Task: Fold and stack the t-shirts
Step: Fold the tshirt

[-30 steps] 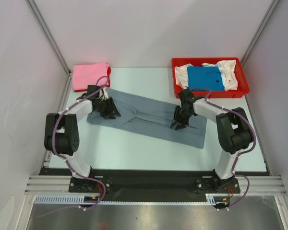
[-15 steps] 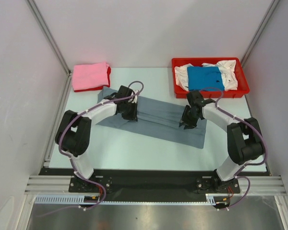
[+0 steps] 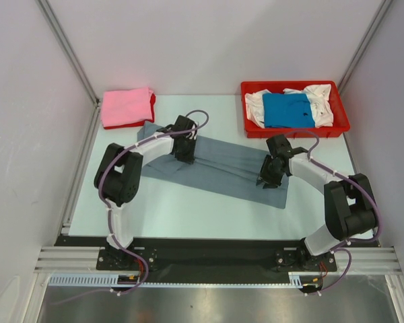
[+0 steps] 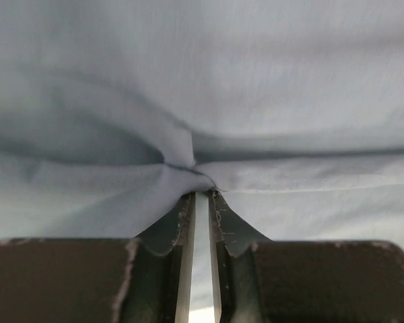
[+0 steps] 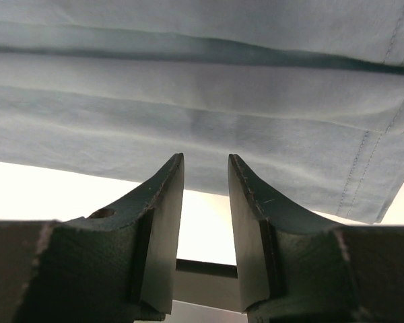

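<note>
Top external view: the pale surface (image 3: 188,205) carries a slate grey t-shirt (image 3: 222,169) at its centre, laid flat as a long folded strip. Its long axis runs diagonally from far left to near right. A red tray (image 3: 344,125) at the far right holds a bright blue t-shirt (image 3: 286,109) lying over a white t-shirt (image 3: 320,94). At the far left a folded pink t-shirt (image 3: 124,106) sits on top of a red t-shirt (image 3: 152,101), well apart from the tray. Both arms reach onto the grey strip, the left arm towards its far-left end and the right arm at its near-right end. Left wrist view: the left pincer (image 4: 200,195) is clenched on a small gather of grey cloth, with creases radiating from its tips. Right wrist view: the right pincer (image 5: 205,171) is released and holds nothing, bare surface showing between its jaws. The hem lies just ahead of its tips, running crosswise. Assessment: the next fold likely requires the right arm to advance onto that edge and grip it.
</note>
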Action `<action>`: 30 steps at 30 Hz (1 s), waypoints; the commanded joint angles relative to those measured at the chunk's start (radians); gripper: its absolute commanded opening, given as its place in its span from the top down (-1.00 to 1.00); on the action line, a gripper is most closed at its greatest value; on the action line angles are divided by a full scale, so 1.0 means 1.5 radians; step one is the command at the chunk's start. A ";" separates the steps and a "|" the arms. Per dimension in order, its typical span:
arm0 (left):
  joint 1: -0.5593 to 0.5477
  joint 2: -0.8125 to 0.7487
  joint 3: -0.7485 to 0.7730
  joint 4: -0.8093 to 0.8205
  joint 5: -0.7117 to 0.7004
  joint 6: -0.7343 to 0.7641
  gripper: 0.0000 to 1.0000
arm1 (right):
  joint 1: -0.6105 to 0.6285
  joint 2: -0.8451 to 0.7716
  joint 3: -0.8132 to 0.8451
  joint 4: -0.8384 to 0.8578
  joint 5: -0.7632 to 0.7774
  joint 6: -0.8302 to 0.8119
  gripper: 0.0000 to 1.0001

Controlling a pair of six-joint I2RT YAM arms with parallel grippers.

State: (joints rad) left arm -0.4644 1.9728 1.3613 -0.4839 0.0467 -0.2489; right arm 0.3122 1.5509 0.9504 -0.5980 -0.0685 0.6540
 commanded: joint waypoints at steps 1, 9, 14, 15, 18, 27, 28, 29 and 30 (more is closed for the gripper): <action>-0.002 0.014 0.053 0.036 -0.007 0.008 0.66 | 0.012 -0.016 -0.009 0.032 -0.012 0.005 0.26; -0.003 0.067 0.111 0.031 0.000 0.006 0.67 | 0.049 0.042 0.025 0.045 -0.003 0.003 0.25; -0.003 0.079 0.120 0.030 0.001 0.001 0.66 | 0.044 0.099 0.056 0.063 0.020 0.017 0.26; -0.002 0.084 0.125 0.026 0.002 0.001 0.66 | 0.042 0.115 0.062 0.063 0.026 0.018 0.26; -0.002 0.086 0.140 0.018 0.010 -0.001 0.66 | 0.027 0.127 0.076 0.055 0.045 0.015 0.27; -0.002 0.076 0.119 0.007 0.016 0.012 0.67 | -0.075 0.119 0.073 0.045 0.070 -0.036 0.27; -0.002 0.073 0.117 0.007 0.016 0.013 0.67 | -0.091 0.124 0.078 0.045 0.072 -0.049 0.27; -0.002 0.072 0.116 0.006 0.015 0.013 0.67 | -0.092 0.125 0.083 0.045 0.074 -0.056 0.27; -0.003 0.068 0.117 0.001 0.014 0.014 0.67 | -0.108 0.126 0.089 0.045 0.076 -0.066 0.27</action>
State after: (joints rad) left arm -0.4644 2.0949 1.5299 -0.4774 0.0570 -0.2512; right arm 0.1989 1.7298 1.0466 -0.5388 -0.0219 0.6224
